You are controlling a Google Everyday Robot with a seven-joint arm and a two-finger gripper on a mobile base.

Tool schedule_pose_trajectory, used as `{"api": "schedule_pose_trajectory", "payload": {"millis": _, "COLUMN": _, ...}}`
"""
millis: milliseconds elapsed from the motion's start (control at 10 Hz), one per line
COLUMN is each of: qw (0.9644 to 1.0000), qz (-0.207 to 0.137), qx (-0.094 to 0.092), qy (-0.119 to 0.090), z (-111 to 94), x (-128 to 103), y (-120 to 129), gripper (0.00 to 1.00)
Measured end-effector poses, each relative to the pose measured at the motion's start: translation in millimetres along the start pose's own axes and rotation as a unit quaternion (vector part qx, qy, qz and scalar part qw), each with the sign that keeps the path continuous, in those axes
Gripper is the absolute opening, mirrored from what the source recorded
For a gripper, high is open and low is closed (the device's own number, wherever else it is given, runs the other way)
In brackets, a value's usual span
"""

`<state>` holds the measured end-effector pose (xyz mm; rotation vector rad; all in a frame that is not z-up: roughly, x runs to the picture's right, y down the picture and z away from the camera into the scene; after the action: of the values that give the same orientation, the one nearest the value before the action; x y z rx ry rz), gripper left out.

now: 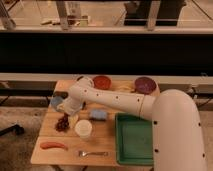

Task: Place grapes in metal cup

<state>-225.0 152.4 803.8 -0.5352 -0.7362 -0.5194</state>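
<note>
The grapes (62, 123), a small dark red-purple bunch, lie on the left part of the wooden table (60, 160). My gripper (65, 109) hangs at the end of the white arm, just above and behind the grapes, beside the pale blue cup (55, 102). A small dark cup, which looks like the metal cup (82, 79), stands at the back of the table left of the red bowl (102, 82), partly hidden by the arm.
A white cup (83, 128) stands right of the grapes. An orange-red sausage (53, 145) and a fork (93, 153) lie near the front edge. A green tray (134, 140) fills the right side. A blue block (98, 115) and a purple bowl (145, 85) are further back.
</note>
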Motion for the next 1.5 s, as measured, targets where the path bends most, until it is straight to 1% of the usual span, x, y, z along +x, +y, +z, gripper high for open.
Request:
{"api": "schedule_pose_trajectory", "payload": {"millis": 300, "qw": 0.9998, "qz": -0.006, "qx": -0.015, "qy": -0.011, "z": 15.2, "x": 3.6, "y": -0.3, "gripper": 0.80}}
{"api": "schedule_pose_trajectory", "payload": {"millis": 600, "qw": 0.9994, "qz": -0.011, "qx": -0.026, "qy": -0.018, "z": 24.9, "x": 7.8, "y": 1.3, "gripper": 0.80}}
{"api": "schedule_pose_trajectory", "payload": {"millis": 900, "qw": 0.9985, "qz": -0.015, "qx": -0.044, "qy": -0.026, "z": 39.7, "x": 8.6, "y": 2.3, "gripper": 0.80}}
{"api": "schedule_pose_trajectory", "payload": {"millis": 1200, "qw": 0.9979, "qz": -0.018, "qx": -0.052, "qy": -0.035, "z": 44.9, "x": 14.8, "y": 5.7, "gripper": 0.79}}
{"api": "schedule_pose_trajectory", "payload": {"millis": 1300, "qw": 0.9976, "qz": -0.021, "qx": -0.053, "qy": -0.040, "z": 47.0, "x": 15.9, "y": 6.6, "gripper": 0.75}}
{"api": "schedule_pose_trajectory", "payload": {"millis": 1500, "qw": 0.9970, "qz": -0.024, "qx": -0.059, "qy": -0.044, "z": 52.5, "x": 20.7, "y": 9.5, "gripper": 0.53}}
